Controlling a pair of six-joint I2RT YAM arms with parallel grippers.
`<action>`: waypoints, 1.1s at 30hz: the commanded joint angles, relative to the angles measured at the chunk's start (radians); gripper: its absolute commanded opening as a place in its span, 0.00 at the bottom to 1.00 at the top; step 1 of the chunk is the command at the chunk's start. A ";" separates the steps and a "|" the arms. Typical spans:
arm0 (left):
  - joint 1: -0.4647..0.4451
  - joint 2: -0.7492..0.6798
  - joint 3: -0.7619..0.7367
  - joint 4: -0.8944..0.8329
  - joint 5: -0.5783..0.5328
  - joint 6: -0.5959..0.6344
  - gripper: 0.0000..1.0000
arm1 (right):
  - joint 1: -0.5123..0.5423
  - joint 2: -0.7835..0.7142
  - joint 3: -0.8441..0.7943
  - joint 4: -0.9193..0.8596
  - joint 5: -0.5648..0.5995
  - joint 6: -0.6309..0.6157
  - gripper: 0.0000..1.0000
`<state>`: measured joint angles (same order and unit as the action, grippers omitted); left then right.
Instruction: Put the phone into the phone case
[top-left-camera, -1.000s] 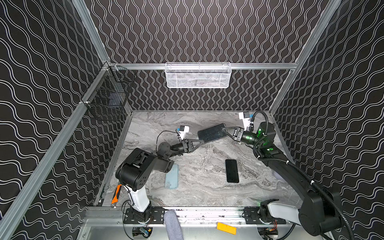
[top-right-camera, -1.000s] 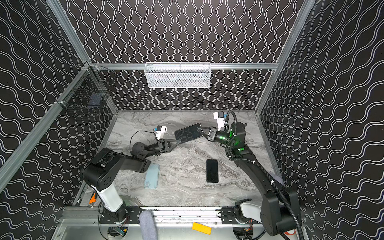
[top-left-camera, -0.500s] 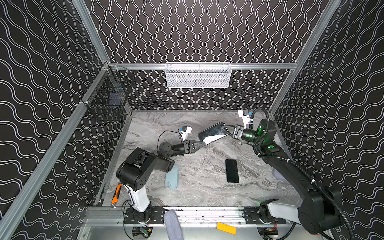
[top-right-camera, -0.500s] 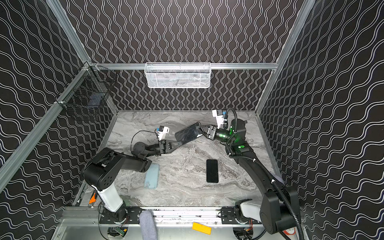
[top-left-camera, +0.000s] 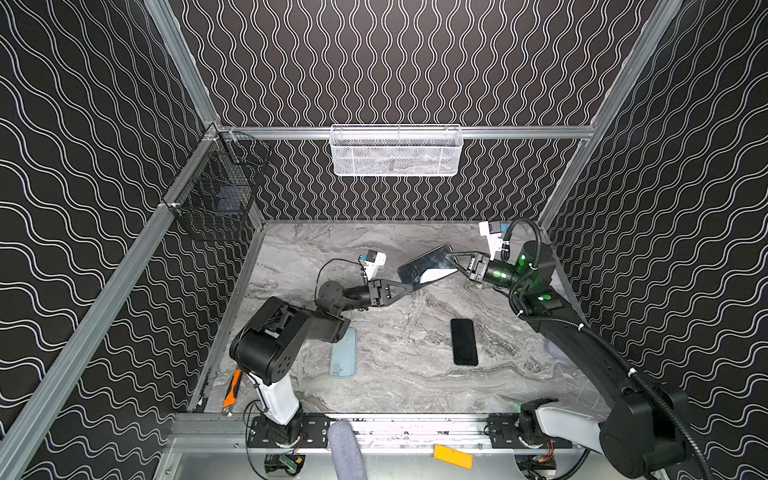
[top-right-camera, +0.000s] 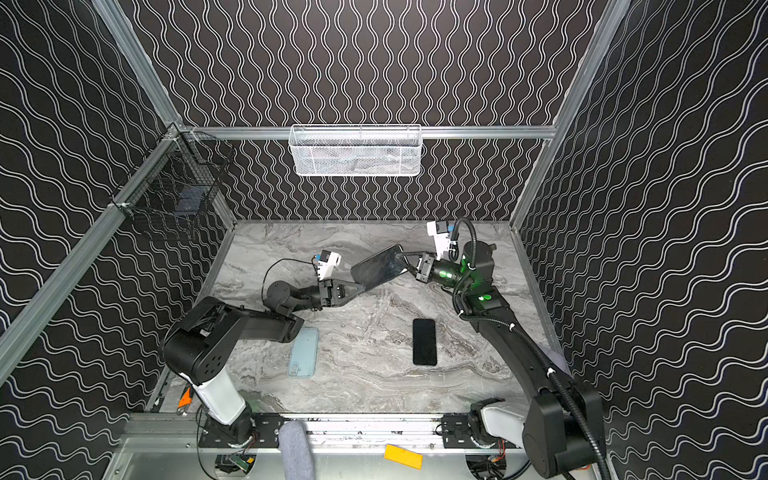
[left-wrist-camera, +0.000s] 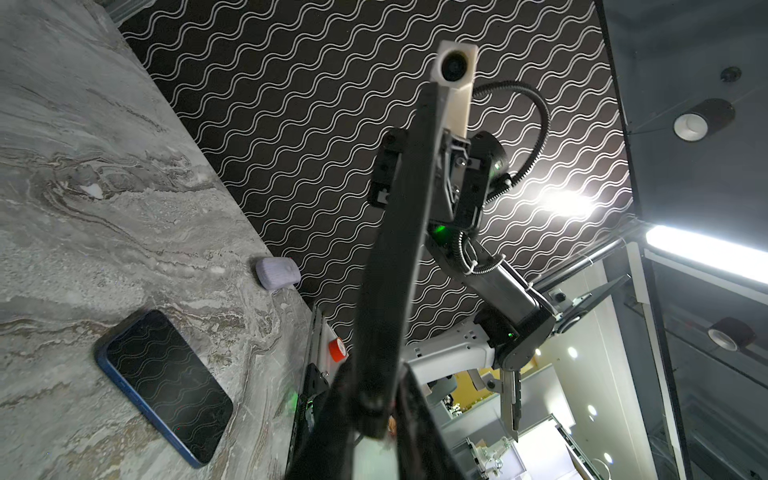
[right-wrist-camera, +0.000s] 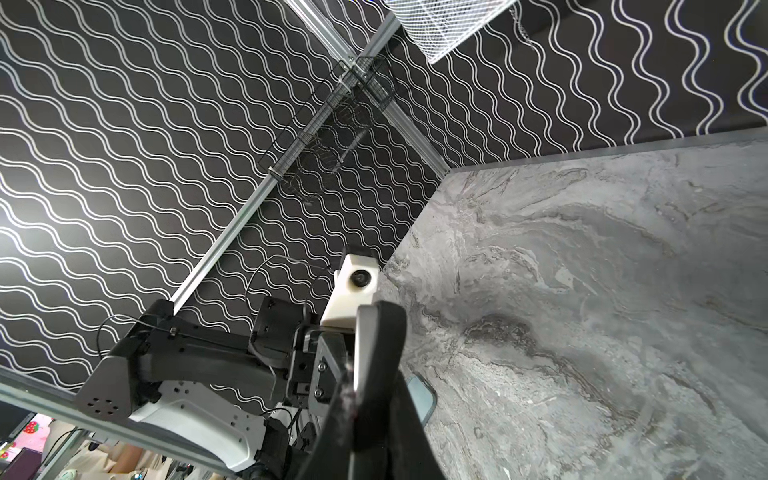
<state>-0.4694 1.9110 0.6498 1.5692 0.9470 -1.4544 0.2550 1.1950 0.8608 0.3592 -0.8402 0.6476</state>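
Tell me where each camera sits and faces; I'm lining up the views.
Top views: high over the near edge, looking down at the table toward the back wall; both arms show.
Left wrist: on the left arm, looking along the left gripper at the right arm, black phone on the table.
Right wrist: on the right arm, looking along the right gripper at the left arm.
Shared: the wrist views face each other across the dark slab; every view shows it.

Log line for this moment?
right tool: shut on dark slab | left tool: at slab, grip unclear | blue case, phone: on table
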 joint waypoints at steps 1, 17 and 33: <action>0.002 -0.020 0.025 -0.078 -0.028 0.047 0.52 | 0.001 -0.041 -0.036 0.141 0.034 0.090 0.00; -0.027 -0.020 0.129 -0.049 -0.109 0.011 0.48 | 0.002 -0.119 -0.147 0.331 0.160 0.298 0.00; -0.044 0.000 0.168 -0.026 -0.129 -0.014 0.00 | 0.001 -0.086 -0.163 0.368 0.129 0.305 0.00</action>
<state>-0.5129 1.9030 0.8112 1.5406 0.8345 -1.4742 0.2539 1.1034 0.6846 0.6540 -0.6838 0.9497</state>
